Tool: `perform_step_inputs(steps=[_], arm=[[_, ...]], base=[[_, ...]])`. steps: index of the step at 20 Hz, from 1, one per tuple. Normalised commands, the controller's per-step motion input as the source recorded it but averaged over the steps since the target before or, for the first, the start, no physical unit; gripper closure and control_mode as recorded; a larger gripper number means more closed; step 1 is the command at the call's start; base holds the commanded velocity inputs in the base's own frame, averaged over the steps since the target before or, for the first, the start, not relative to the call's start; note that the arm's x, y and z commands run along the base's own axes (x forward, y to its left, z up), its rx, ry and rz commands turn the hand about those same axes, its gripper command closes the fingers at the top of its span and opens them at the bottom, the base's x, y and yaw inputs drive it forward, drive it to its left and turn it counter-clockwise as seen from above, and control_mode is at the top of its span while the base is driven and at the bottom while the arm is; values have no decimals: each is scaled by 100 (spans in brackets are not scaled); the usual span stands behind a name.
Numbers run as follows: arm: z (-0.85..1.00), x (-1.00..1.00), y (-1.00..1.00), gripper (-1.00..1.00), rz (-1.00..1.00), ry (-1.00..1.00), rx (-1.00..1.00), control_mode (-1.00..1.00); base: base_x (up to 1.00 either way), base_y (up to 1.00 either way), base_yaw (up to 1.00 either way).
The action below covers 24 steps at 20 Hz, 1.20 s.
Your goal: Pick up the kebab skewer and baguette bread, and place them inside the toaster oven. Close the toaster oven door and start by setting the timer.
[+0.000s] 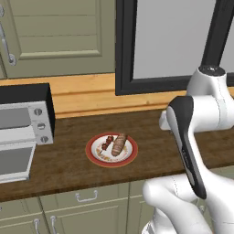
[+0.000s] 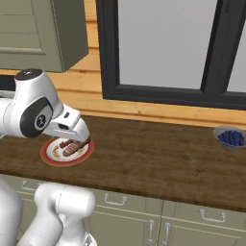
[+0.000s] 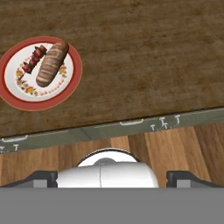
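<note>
**A:** What is the work surface like?

**B:** A dark wooden counter (image 1: pixel 151 151) runs across the room, with a lighter wooden backsplash behind it and sage-green cabinet doors below. A dark-framed window (image 2: pixel 163 48) sits above the backsplash, and an upper cabinet (image 1: pixel 55 32) hangs to its left.

**A:** Where are the food items?

**B:** On a red-rimmed plate (image 1: pixel 93 156) near the middle of the counter. The baguette bread (image 1: pixel 119 143) lies on it with the kebab skewer (image 1: pixel 108 142) just beside it, nearly parallel. From the hand view the skewer (image 3: pixel 34 58) lies on the side of the loaf (image 3: pixel 52 63) away from the counter's front edge.

**A:** And the oven?

**B:** The toaster oven (image 1: pixel 27 121) stands at the left end of the counter, well apart from the plate, its three knobs on the panel facing the plate. The toaster oven door (image 1: pixel 13 162) hangs folded down and open.

**A:** Does the right base view add anything?

**B:** Yes, a bowl of blueberries (image 2: pixel 230 138) at the far right of the counter. There the arm's wrist overlaps the plate's edge.

**A:** The claw?

**B:** In the hand view the gripper (image 3: pixel 109 177) looks down from above the counter's front edge, its finger tips (image 3: pixel 181 178) spread wide apart, holding nothing.
</note>
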Motion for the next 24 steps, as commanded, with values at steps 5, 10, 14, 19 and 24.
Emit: perform_step_inputs(steps=[5,10,14,19,24], arm=[[-1,-1,0,-100,0,0,0,100],[0,0,0,-100,0,0,0,100],[0,0,0,-100,0,0,0,100],[0,0,0,-100,0,0,0,100],[0,0,0,-100,0,0,0,100]], base=[[-2,0,0],[-17,35,0],[-8,89,0],[0,100,0],[4,80,0]])
